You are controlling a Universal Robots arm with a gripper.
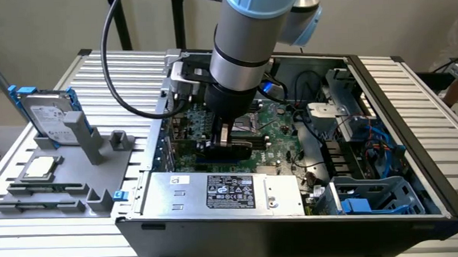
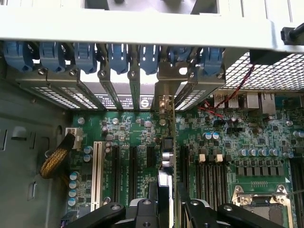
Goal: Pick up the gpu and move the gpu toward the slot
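The gripper (image 1: 228, 141) pinches the gpu (image 2: 165, 156) on edge between its fingers, directly over the slot (image 1: 231, 154); whether card and slot touch cannot be told.

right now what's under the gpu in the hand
The green motherboard, with black slots on both sides. The gpu, gripped edge-on in the hand, covers the strip of board straight beneath it, so what lies there is hidden.

Robotics lab or test bench is indicated. An open desktop computer case (image 1: 294, 236) is laid on a slatted aluminium table (image 1: 128, 66). Spare parts are racked in a grey fixture (image 1: 85, 136). An industrial robot arm (image 1: 245, 42) is positioned over the case, with a plain wall (image 1: 35, 32) behind.
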